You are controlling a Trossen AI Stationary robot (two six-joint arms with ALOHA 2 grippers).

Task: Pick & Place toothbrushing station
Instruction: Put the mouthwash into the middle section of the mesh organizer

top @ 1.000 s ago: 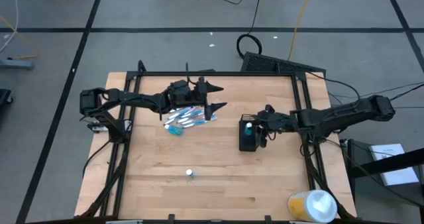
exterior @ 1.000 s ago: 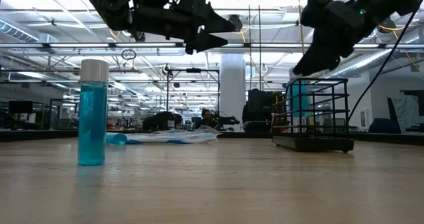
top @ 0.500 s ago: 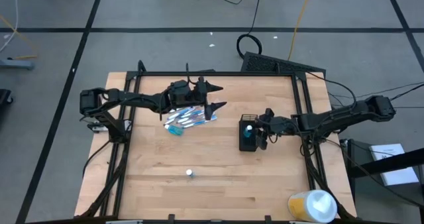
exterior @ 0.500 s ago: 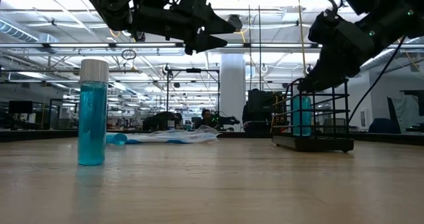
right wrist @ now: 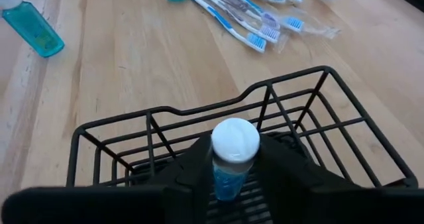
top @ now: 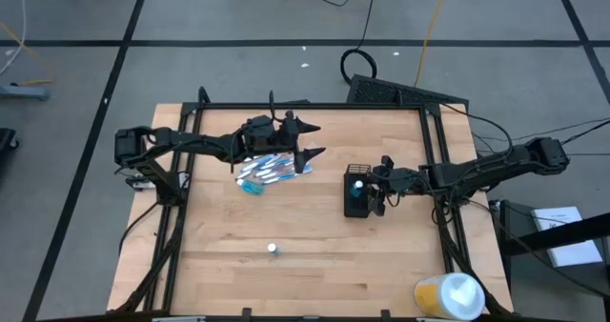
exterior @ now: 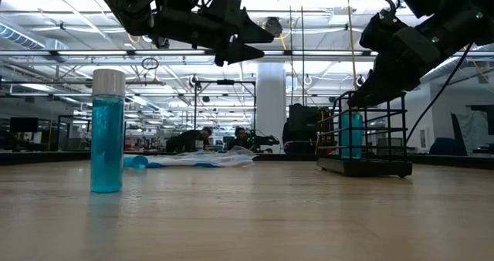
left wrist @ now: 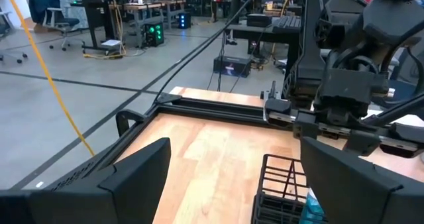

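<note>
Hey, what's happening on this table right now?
The right end effector is lowering a small blue bottle with a white cap into the black wire basket. The left end effector hangs open above the pile of toothbrushes. Another blue bottle stands alone on the wooden table.

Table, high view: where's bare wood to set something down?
Free: the front strip past the lone bottle, and the middle between toothbrushes and wire basket. Crowded: under the left gripper and around the right gripper at the basket.

One wire cup (top: 357,195), three blue tubes (right wrist: 231,159), and perhaps ten toothbrushes (top: 274,169).
</note>
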